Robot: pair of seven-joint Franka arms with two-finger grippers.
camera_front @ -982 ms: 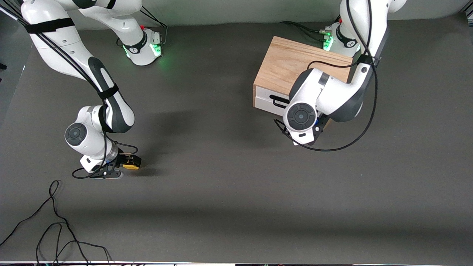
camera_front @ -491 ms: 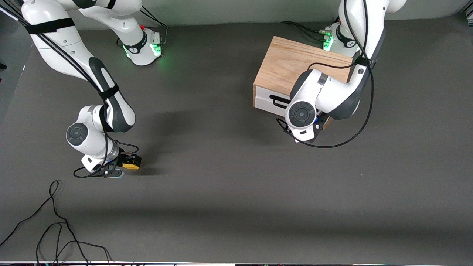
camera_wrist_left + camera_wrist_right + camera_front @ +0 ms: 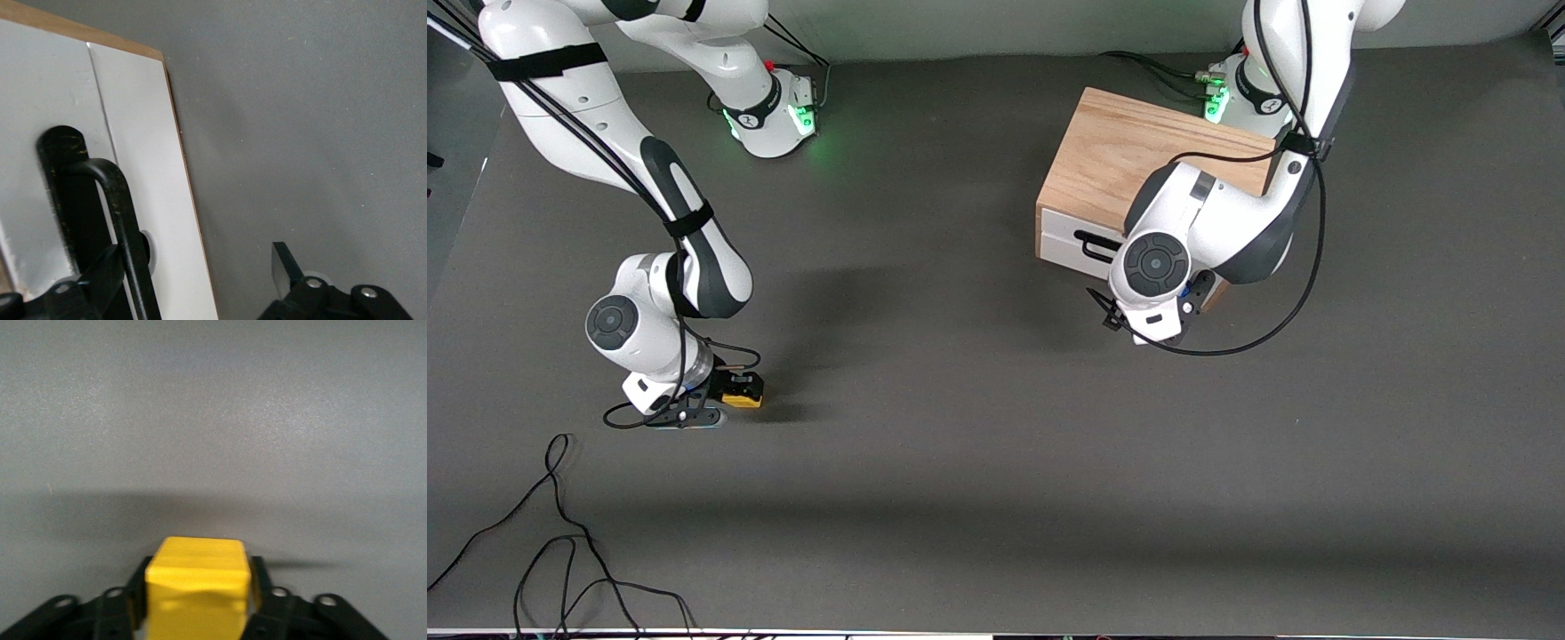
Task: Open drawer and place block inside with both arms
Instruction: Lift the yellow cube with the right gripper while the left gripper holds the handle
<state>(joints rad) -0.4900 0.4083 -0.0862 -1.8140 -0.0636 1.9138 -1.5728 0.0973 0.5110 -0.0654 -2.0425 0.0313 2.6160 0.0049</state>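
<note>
The light-wood box (image 3: 1129,156) stands near the left arm's base, and its drawer (image 3: 1069,238) with the white front and black wire handle (image 3: 1096,242) looks shut. My left gripper (image 3: 1152,327) is well above the table in front of the drawer. In the left wrist view this gripper (image 3: 195,261) is open, with the handle (image 3: 123,213) between its fingers, close to one finger (image 3: 100,277). My right gripper (image 3: 729,391) is closing on the yellow block (image 3: 743,400) at the right arm's end of the table. The block (image 3: 198,587) fills the jaws. I cannot tell whether it touches the table.
Loose black cables (image 3: 560,533) lie on the dark grey table (image 3: 960,444) near the front camera, at the right arm's end. The two arm bases (image 3: 774,111) glow green along the table's robot edge.
My left gripper has moved a little closer to the drawer front. My right gripper and the block have barely moved.
</note>
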